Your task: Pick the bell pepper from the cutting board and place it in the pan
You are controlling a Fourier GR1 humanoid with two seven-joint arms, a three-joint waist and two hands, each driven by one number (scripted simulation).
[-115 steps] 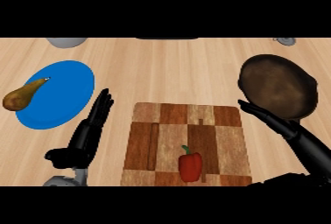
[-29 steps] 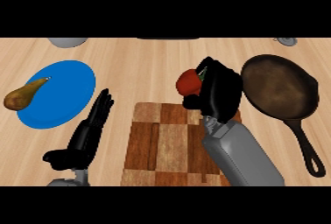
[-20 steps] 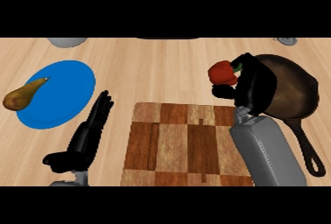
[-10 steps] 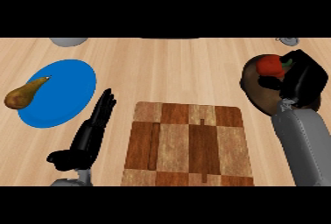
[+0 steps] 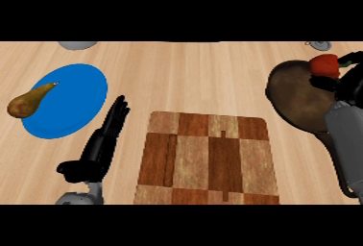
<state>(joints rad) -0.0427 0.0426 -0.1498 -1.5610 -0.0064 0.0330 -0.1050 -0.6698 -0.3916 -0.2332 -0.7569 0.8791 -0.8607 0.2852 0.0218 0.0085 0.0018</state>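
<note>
Now, counter (image 5: pixel 205 77): wood-grain top carrying everything below.
Cutting board (image 5: pixel 205 158): bare of the pepper; nothing on it to catch.
Pan (image 5: pixel 301 98): dark, at the right, partly hidden by the right forearm.
Blue plate (image 5: pixel 71 103): far left, a pear (image 5: pixel 28 100) lying on its left edge (well apart from the action).
Left hand (image 5: pixel 102 144): rests beside the board, fingers straight and together.
Right hand (image 5: pixel 340 81): over the pan's far rim, fingers curled on the fruit.
Bell pepper (image 5: pixel 325 65): red, held above the pan's upper right edge.
Risk: released here, so near the rim, it may tip outward onto the counter rather than settle inside.
</note>
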